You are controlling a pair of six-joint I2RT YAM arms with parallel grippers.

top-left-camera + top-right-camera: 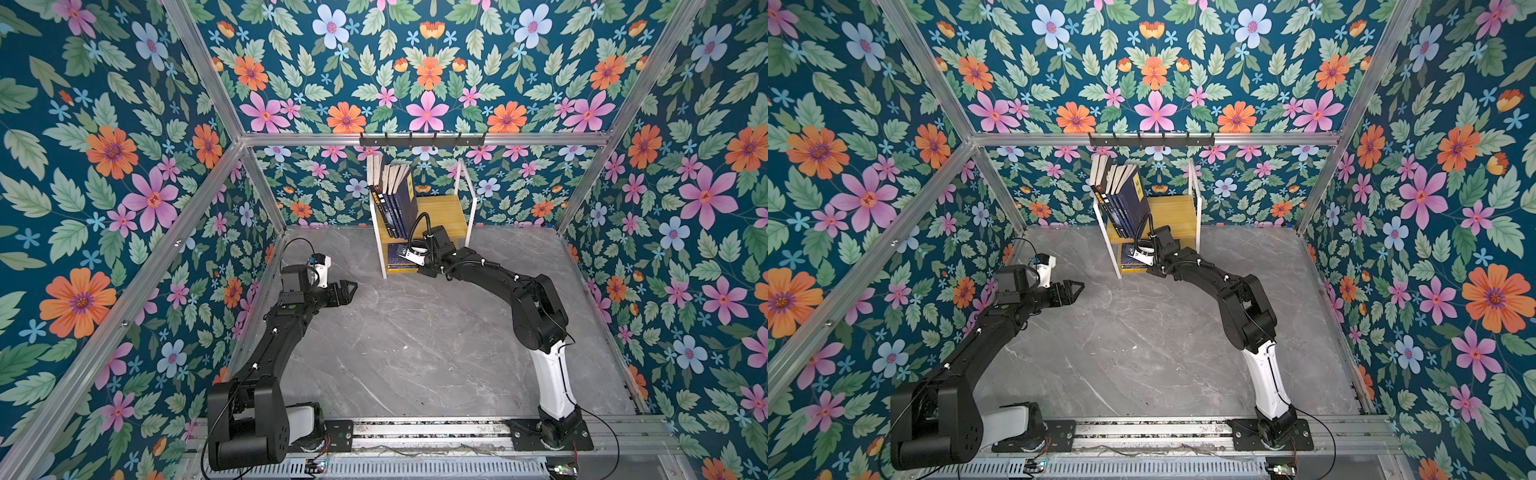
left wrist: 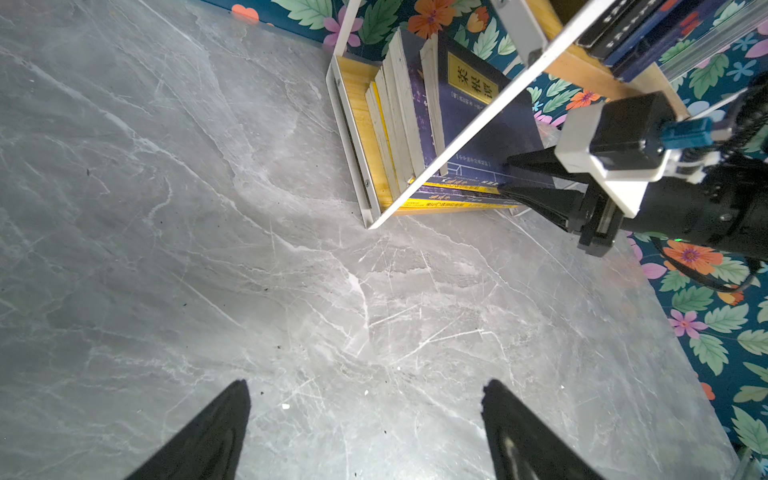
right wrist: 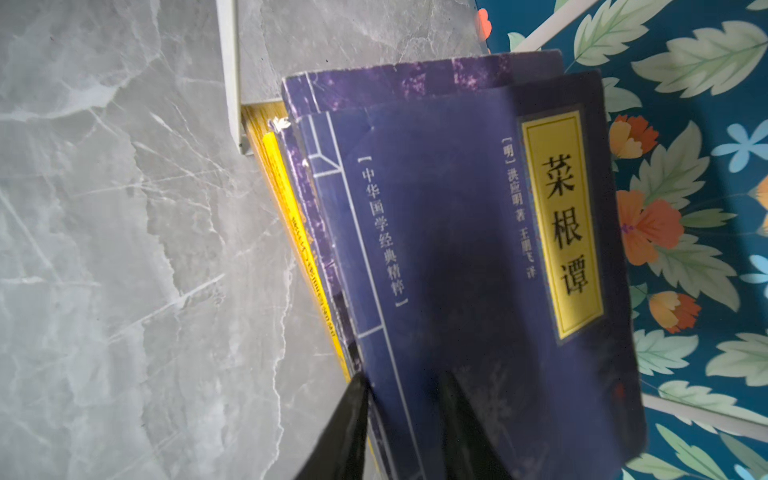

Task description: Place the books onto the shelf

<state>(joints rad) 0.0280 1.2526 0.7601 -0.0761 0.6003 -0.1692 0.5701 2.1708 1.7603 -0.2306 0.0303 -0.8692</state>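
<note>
**Right arm at the lower tier, left arm idle**

The left gripper (image 1: 351, 291) hovers over the grey marble tabletop (image 1: 415, 353), fingers spread wide and empty. On the small light-wood shelf with a thin white metal frame (image 1: 446, 212), a row of dark paperbacks (image 1: 399, 199) stands leaning on the upper board. On the lower board lies a flat stack topped by the navy paperback with a yellow title label (image 3: 436, 249). The right gripper (image 3: 403, 376) straddles that book's spine edge, fingers narrow; whether they already pinch it I cannot tell. The book is probably light, floppy and slick, so it is best held at the stiffer spine.
</note>
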